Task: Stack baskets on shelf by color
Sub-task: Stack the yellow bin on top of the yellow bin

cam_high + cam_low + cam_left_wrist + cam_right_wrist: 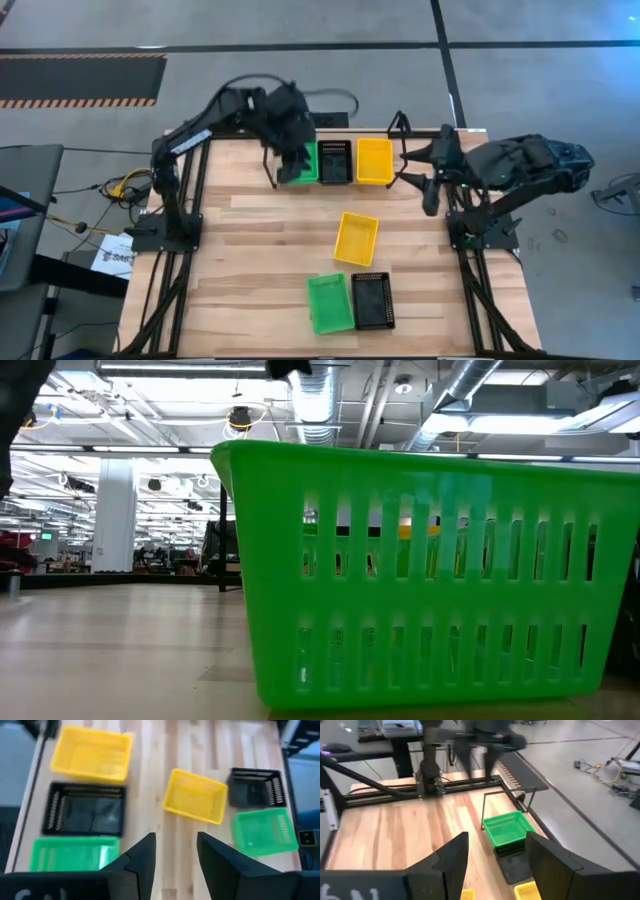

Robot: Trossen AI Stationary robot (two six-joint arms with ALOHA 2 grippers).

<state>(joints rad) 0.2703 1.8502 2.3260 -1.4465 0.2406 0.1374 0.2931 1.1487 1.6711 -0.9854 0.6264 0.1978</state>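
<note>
The left claw [175, 855] hangs above the green basket [299, 161] at the shelf's [400, 125] left end, its two fingers [142, 860] spread with nothing between them. Beside that green basket sit a black basket [334, 161] and a yellow basket [375, 160], side by side in a row; whether any of them is a stack of several is hard to tell from above. Out on the worktop [250, 260] lie a tilted yellow basket [356, 238], then, nearer the front edge, a green basket [330, 303] just beside a black basket [372, 300]. The right claw [495, 865] waits at the worktop's right edge, jaws wide and empty.
</note>
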